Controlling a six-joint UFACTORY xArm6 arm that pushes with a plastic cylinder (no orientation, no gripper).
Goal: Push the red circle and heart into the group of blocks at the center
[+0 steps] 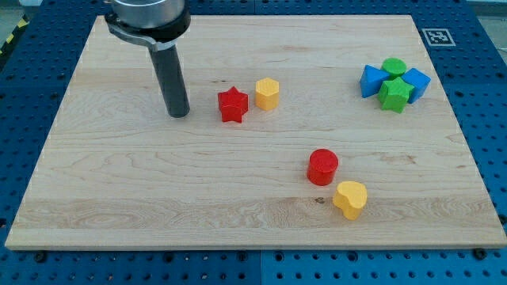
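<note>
Item: my tip (pixel 178 113), a bare rod grasping nothing, just left of the red star (pixel 233 104); red circle (pixel 322 167) and nearby yellow heart (pixel 350 199) lie well below-right of that star.

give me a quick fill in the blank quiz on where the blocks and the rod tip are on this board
1. My tip stands to the view's left of the red ____.
2. The red circle is near the ____ heart.
3. Beside the red star sits a yellow ____.
4. The cluster at the view's top right holds green blocks and ____ blocks.

Missing words: star; yellow; hexagon; blue
</note>
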